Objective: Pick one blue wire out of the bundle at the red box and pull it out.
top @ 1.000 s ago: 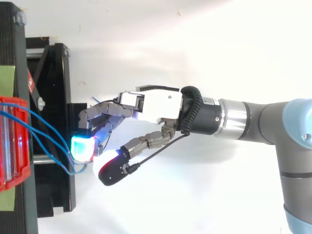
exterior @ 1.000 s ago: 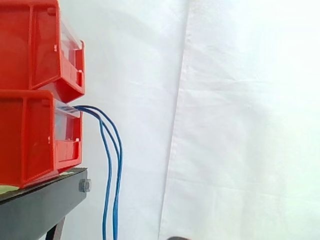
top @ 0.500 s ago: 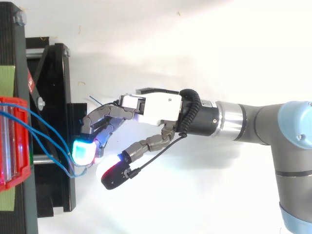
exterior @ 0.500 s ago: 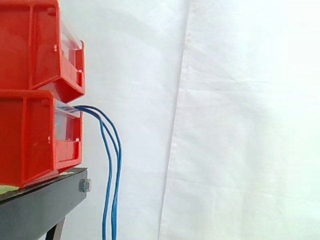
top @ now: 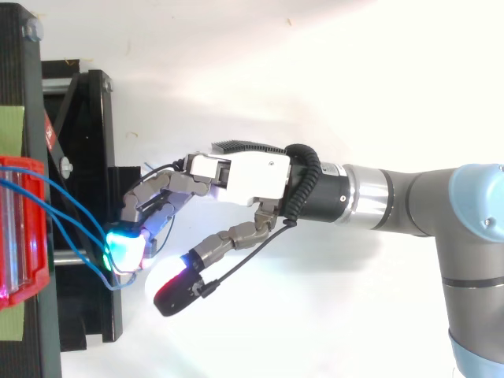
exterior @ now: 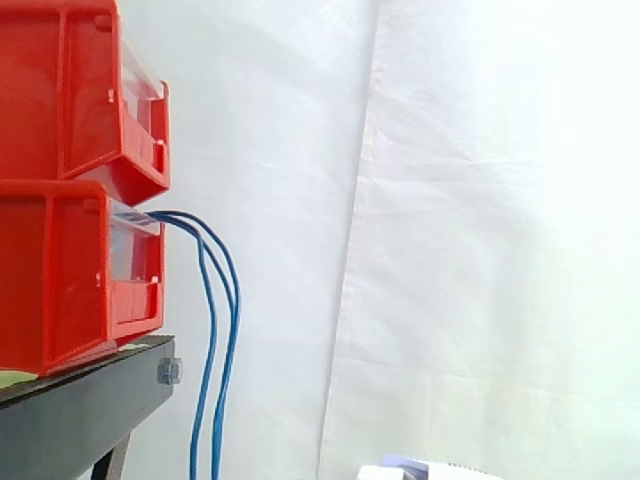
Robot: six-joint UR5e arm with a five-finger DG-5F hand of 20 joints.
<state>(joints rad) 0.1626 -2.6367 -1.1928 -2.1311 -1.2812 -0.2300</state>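
Ahead of the hand [top: 244, 173], black stand [top: 87, 157] is carrying the red box [top: 24, 228]. Hand is reaching in loosely spread, thumb standing apart, pinching nothing. Blue wires [top: 71, 216] are drooping from the box, looping just at the cyan fingertips [top: 126, 246].

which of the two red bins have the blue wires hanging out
The lower red bin: the blue wires leave its front opening and hang down. The upper red bin has none.
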